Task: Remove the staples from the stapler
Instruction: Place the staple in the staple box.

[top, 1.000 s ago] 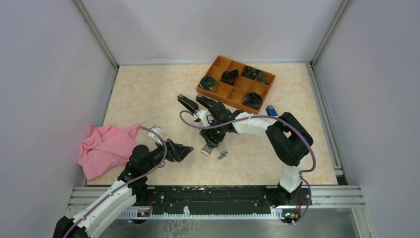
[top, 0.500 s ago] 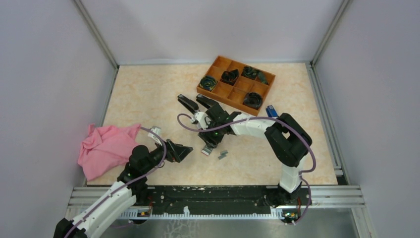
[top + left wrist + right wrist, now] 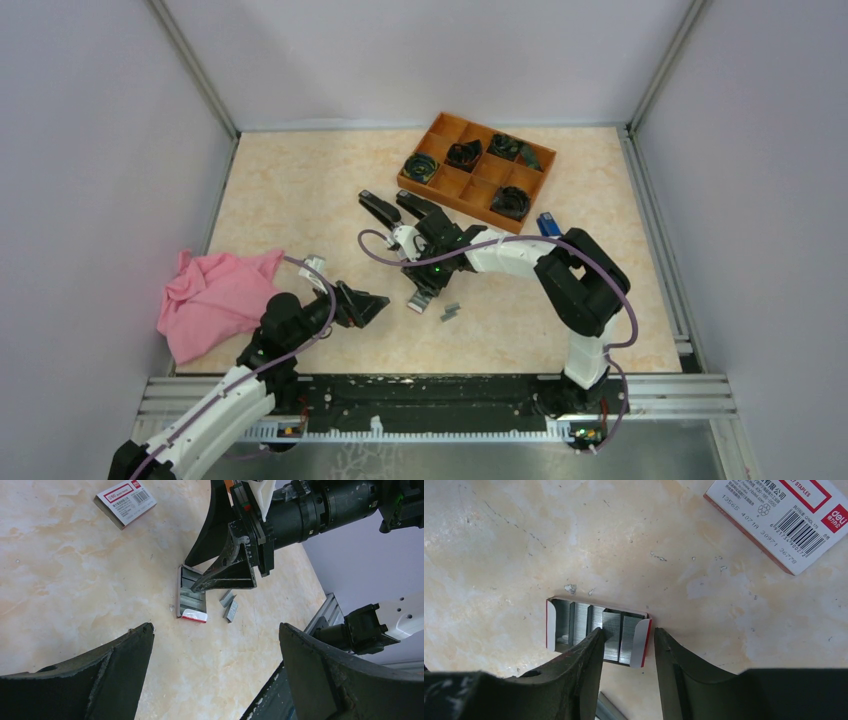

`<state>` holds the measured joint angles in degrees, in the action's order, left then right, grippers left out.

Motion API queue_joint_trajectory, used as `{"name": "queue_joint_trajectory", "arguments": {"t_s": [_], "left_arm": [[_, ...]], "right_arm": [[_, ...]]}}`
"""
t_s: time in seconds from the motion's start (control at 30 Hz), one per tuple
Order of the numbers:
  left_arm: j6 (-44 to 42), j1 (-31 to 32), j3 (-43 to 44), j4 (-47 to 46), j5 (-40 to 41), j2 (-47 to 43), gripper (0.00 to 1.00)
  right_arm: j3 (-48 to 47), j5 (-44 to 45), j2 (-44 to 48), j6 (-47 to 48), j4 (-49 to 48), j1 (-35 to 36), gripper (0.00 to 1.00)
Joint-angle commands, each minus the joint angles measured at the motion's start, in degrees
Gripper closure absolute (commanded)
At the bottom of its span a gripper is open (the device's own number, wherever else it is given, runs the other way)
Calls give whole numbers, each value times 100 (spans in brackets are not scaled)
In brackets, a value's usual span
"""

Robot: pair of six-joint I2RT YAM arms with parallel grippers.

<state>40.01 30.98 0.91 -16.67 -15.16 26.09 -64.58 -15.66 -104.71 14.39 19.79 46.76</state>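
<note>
Printed box (image 3: 791,522): cut off at the right wrist view's top-right corner. Tray (image 3: 574,615): near side partly hidden behind right gripper (image 3: 629,632). Overhead, staples (image 3: 451,312) too small to count.

Soft, even light from overhead fills the enclosure, keeping the marbled table (image 3: 300,190) uniformly bright in the top view, where the pale walls (image 3: 100,150) read a flat lilac-grey and only a faint shadow sits under the right arm (image 3: 510,255). From the left wrist, the left fingers (image 3: 90,680) loom dark along the bottom edge with little surface detail. From the right wrist, print on the white-and-red box (image 3: 784,520) is crisp, a dull sheen plays on the staples (image 3: 614,630), and the right fingers (image 3: 569,675) go slightly soft
</note>
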Motion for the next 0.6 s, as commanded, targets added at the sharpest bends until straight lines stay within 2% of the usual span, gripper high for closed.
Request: {"name": "queue_joint_trajectory", "arguments": {"t_s": [0.0, 0.33, 0.57], "left_arm": [[-68, -22, -56, -12, -10, -63, 0], [-54, -20, 68, -272, -369, -73, 0], [285, -21, -270, -2199, -1363, 448, 0]], "right_arm": [[-187, 39, 41, -4, -38, 69, 59], [-116, -338, 932, 4, 48, -190, 40], [298, -1636, 2340, 378, 100, -870, 40]]}}
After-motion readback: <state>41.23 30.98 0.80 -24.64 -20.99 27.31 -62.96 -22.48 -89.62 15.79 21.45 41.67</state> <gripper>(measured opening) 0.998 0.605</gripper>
